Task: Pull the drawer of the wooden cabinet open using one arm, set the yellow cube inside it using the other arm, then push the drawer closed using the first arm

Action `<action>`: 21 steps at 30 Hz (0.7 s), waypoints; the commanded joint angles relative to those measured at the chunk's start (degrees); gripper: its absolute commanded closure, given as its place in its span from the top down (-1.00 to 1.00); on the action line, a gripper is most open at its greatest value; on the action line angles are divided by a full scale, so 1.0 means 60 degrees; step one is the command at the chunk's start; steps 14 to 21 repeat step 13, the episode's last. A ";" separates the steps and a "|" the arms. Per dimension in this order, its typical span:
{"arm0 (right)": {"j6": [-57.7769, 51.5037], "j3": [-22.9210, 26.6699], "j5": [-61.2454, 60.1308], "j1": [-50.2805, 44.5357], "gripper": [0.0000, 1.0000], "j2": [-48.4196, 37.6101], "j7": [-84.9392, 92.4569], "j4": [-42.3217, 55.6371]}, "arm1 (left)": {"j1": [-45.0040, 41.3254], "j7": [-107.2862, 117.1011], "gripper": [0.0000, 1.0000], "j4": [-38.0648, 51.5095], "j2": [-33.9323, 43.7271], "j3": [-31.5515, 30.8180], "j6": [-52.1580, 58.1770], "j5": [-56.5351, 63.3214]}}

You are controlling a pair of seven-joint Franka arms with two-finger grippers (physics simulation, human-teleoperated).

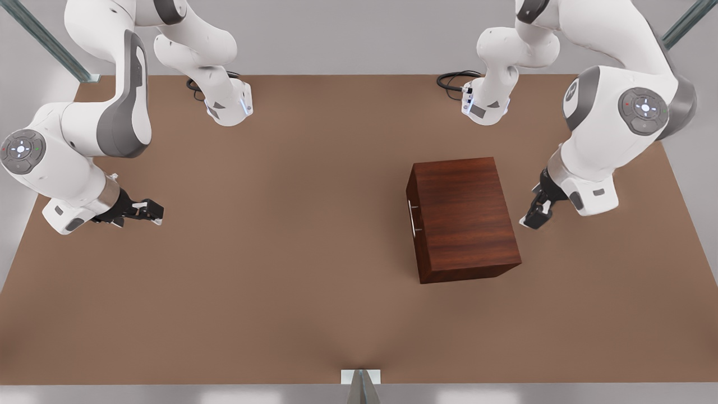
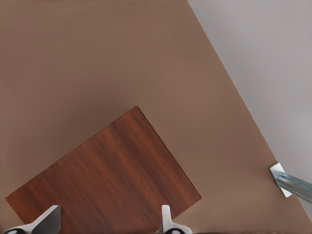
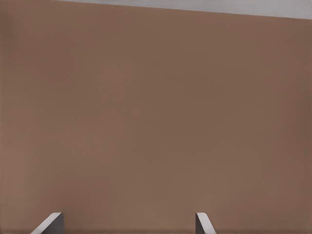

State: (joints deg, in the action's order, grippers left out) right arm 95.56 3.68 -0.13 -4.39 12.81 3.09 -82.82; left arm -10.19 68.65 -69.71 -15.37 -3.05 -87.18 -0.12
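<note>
One wooden cabinet (image 1: pixel 463 219) (drawer shut) faces the front view's left.

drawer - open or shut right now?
Shut. In the front view the drawer front sits flush with the wooden cabinet side, its silver handle against the panel; nothing pulled out, no gripper on it.

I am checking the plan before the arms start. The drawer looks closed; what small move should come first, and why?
Probably bring the left gripper, open beside the wooden cabinet, round to the silver handle on the closed drawer front. The right gripper waits open over bare table.
</note>
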 commanded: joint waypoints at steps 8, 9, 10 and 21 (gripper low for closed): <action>-0.0004 0.0002 -0.0008 -0.0001 1.00 -0.0011 0.0144 0.0019 | 0.0072 -1.1325 1.00 0.0003 -0.0016 0.0097 0.0643 0.0576; -0.0004 0.0002 -0.0008 -0.0015 1.00 -0.0011 0.0100 0.0019 | 0.0072 -1.1325 1.00 0.0003 -0.0016 0.0097 0.0585 0.0576; -0.0004 0.0002 -0.0008 -0.0074 1.00 -0.0011 0.0027 0.0004 | 0.0072 -1.1325 1.00 0.0003 -0.0016 0.0112 0.0570 0.0576; -0.0004 -0.0013 -0.0008 -0.0060 1.00 -0.0011 0.0026 0.0019 | 0.0072 -1.1310 1.00 0.0003 -0.0016 0.0112 0.0555 0.0576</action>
